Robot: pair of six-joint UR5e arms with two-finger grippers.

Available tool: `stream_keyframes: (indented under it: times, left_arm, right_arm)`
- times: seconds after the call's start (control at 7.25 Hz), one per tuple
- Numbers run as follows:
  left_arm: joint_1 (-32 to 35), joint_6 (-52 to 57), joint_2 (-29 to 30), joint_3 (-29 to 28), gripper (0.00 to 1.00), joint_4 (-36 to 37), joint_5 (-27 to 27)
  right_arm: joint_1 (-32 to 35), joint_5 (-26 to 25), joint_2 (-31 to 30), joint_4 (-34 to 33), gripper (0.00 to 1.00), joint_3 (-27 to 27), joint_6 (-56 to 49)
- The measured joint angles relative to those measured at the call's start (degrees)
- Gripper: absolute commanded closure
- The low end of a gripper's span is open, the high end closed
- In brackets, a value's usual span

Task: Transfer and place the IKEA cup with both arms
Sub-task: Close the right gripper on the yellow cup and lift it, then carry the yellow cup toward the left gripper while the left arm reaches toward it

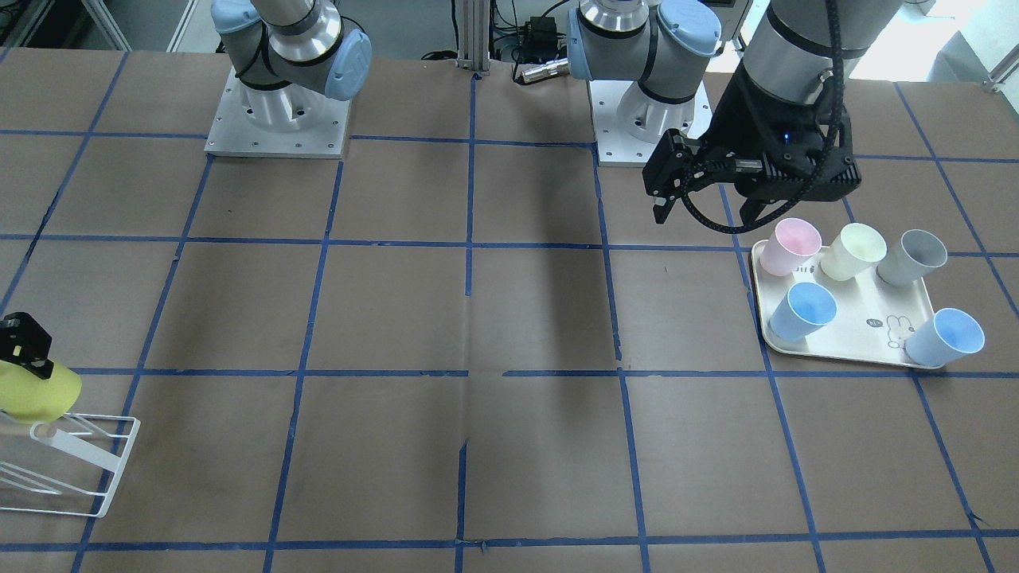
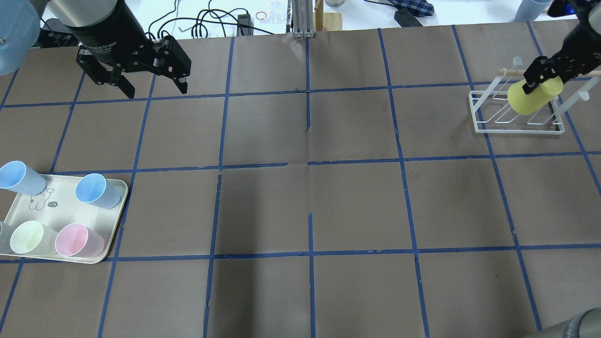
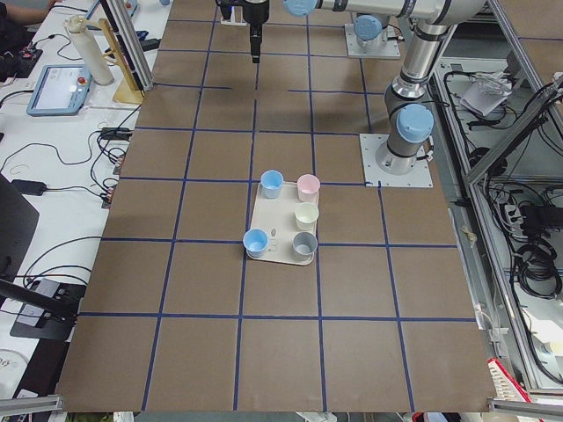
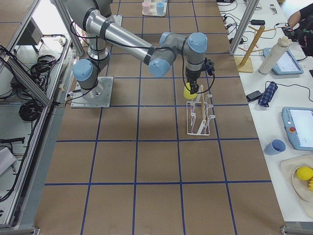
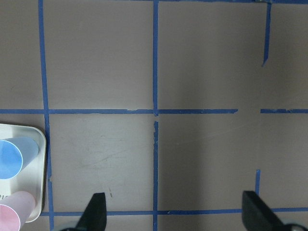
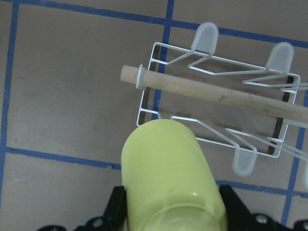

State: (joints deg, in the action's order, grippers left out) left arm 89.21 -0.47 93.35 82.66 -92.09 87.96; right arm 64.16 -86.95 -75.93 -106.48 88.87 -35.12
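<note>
The lime-yellow IKEA cup (image 2: 534,96) is held tilted in my right gripper (image 2: 540,77), which is shut on its base end. It hangs just above one end of the white wire rack (image 2: 516,123). In the right wrist view the cup's open rim (image 6: 166,168) points outward, close below the rack's wooden dowel (image 6: 216,94). The cup also shows in the front view (image 1: 36,391). My left gripper (image 2: 155,89) is open and empty, above bare table beyond the tray; its fingers (image 5: 95,211) show wide apart in the left wrist view.
A cream tray (image 2: 112,230) at my left holds two blue cups (image 2: 96,190), a pink cup (image 2: 75,239), a pale cream-yellow cup (image 2: 28,237) and a grey cup (image 1: 915,256). Brown table with blue tape grid lies between tray and rack.
</note>
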Motion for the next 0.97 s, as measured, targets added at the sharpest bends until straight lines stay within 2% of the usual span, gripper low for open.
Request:
stream_keyframes:
  times: [0.28, 0.55, 0.69, 0.97]
  left_arm:
    - [-0.1, -0.4, 0.0, -0.6, 0.0, 0.1, -1.4]
    - [-1.3, -1.0, -1.2, -0.7, 0.0, -0.7, -6.7]
    - [-3.1, -0.9, -1.8, -0.5, 0.0, -2.0, -11.0]
    - [-8.1, -0.7, -2.2, 0.2, 0.0, -7.2, -24.2]
  right_arm:
    - [0.0, 2.7, -4.9, 8.4, 0.52, -0.7, 0.3]
    - [0.1, 10.2, -8.2, 18.9, 0.56, -0.8, 0.6]
    - [0.1, 15.2, -9.0, 24.8, 0.56, -0.8, 0.7]
    - [0.1, 24.1, -9.7, 35.3, 0.59, -0.7, 0.4]
